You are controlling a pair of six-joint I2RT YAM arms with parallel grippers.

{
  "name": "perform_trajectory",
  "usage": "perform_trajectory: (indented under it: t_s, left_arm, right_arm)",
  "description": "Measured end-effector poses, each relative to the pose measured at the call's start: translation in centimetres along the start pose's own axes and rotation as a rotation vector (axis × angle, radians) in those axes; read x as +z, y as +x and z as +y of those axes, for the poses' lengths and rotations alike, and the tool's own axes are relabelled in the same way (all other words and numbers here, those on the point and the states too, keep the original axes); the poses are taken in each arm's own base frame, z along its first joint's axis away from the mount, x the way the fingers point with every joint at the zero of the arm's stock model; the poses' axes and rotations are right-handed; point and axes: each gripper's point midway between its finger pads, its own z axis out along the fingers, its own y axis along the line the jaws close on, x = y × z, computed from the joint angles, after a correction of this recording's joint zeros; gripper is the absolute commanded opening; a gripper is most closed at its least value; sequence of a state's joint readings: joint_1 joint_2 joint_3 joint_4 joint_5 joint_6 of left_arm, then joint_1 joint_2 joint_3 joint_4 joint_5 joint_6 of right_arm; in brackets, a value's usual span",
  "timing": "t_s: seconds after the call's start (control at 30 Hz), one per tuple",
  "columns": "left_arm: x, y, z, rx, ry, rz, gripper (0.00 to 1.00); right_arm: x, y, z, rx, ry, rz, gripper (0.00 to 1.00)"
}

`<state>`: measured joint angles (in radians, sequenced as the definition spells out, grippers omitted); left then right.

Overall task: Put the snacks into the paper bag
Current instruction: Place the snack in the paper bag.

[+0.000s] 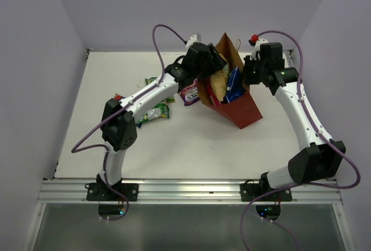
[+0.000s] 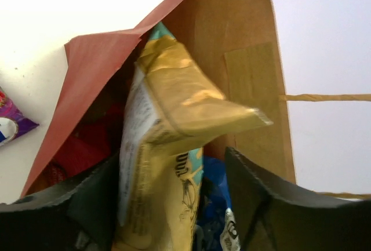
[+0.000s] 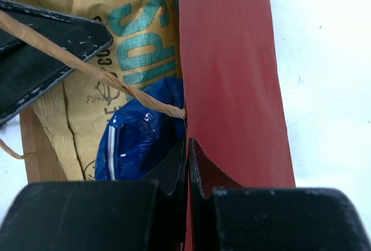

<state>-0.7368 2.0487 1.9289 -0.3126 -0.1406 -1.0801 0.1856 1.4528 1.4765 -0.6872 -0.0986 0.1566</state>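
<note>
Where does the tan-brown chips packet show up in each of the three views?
Top external: tan-brown chips packet at upper centre, in the mouth of the paper bag.
Left wrist: centre, between the left gripper fingers.
Right wrist: upper left.
Shared landmark: the bag's red-brown wall.

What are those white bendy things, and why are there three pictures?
They are two robot arms bolted to a table. One picture looks down from above. The other two come from small cameras on each wrist, so they show close-ups.

The arms are packing snacks into a red paper bag. The left hand is at the bag's mouth with a tan chips packet between its fingers. The right hand is pinching the bag's edge, seemingly to steady it. A blue packet is already inside.

Left on the table: a purple candy packet beside the bag, and green packets under the left arm.
</note>
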Motion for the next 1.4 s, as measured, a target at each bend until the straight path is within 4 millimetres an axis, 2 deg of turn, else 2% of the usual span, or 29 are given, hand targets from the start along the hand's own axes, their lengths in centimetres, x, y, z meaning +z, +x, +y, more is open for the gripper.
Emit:
perform_trajectory:
  t_s: [0.1, 0.13, 0.23, 0.4, 0.47, 0.53, 0.67, 0.77, 0.87, 0.97, 1.03, 1.13, 1.23, 1.33, 1.37, 1.4]
  left_arm:
    - [-1.1, -1.0, -0.5, 0.056, 0.008, -0.027, 0.98]
    - [-1.8, -1.5, -0.8, 0.08, 0.013, -0.039, 1.0]
    - [-4.9, -3.6, -2.3, 0.145, 0.044, -0.086, 1.0]
    - [-11.6, -7.5, -4.5, 0.261, 0.067, -0.19, 0.97]
    - [-14.0, -8.6, -4.2, 0.309, 0.045, -0.219, 0.96]
    - [-15.5, -8.8, -2.9, 0.359, -0.005, -0.219, 0.96]
    - [-15.6, -7.0, 1.3, 0.459, -0.132, -0.132, 0.97]
    - [-14.4, -3.9, 5.5, 0.527, -0.228, -0.002, 0.96]
    - [-13.2, -0.7, 8.6, 0.549, -0.264, 0.121, 0.95]
    - [-12.6, 1.1, 10.1, 0.551, -0.275, 0.189, 0.92]
    - [-12.0, 1.7, 10.3, 0.549, -0.269, 0.207, 0.9]
    - [-10.9, 2.3, 10.7, 0.546, -0.271, 0.221, 0.82]
    - [-9.6, 3.1, 11.2, 0.54, -0.274, 0.241, 0.7]
    - [-8.1, 4.1, 11.8, 0.524, -0.279, 0.263, 0.37]
    - [-7.9, 4.2, 11.8, 0.517, -0.279, 0.266, 0.11]
    - [-7.6, 4.4, 11.8, 0.513, -0.275, 0.273, 0.02]
  right_arm:
    - [0.0, 0.0, 0.2, -0.002, -0.005, 0.001, 0.0]
    - [0.0, 0.0, 0.2, -0.001, -0.006, 0.002, 0.0]
    - [0.0, 0.1, 0.2, -0.001, -0.006, 0.002, 0.0]
    - [0.0, 0.0, 0.3, 0.005, -0.006, 0.001, 0.0]
    - [0.0, 0.1, 0.3, 0.005, -0.006, 0.002, 0.0]
    - [0.0, 0.1, 0.3, 0.005, -0.006, 0.002, 0.0]
    - [0.0, 0.1, 0.3, 0.005, -0.005, 0.002, 0.0]
    - [0.0, 0.0, 0.3, 0.005, -0.005, 0.001, 0.0]
    - [0.0, 0.1, 0.3, 0.005, -0.005, 0.002, 0.0]
    - [0.0, 0.1, 0.3, 0.005, -0.005, 0.002, 0.0]
    - [0.0, 0.1, 0.3, 0.005, -0.005, 0.002, 0.0]
    - [0.0, 0.1, 0.3, 0.005, -0.005, 0.002, 0.0]
    - [0.0, 0.1, 0.3, 0.005, -0.005, 0.002, 0.0]
    - [0.0, 0.0, 0.3, 0.006, -0.006, 0.001, 0.0]
    - [0.0, 0.1, 0.3, 0.008, -0.006, 0.002, 0.0]
    - [0.0, 0.1, 0.3, 0.008, -0.006, 0.002, 0.0]
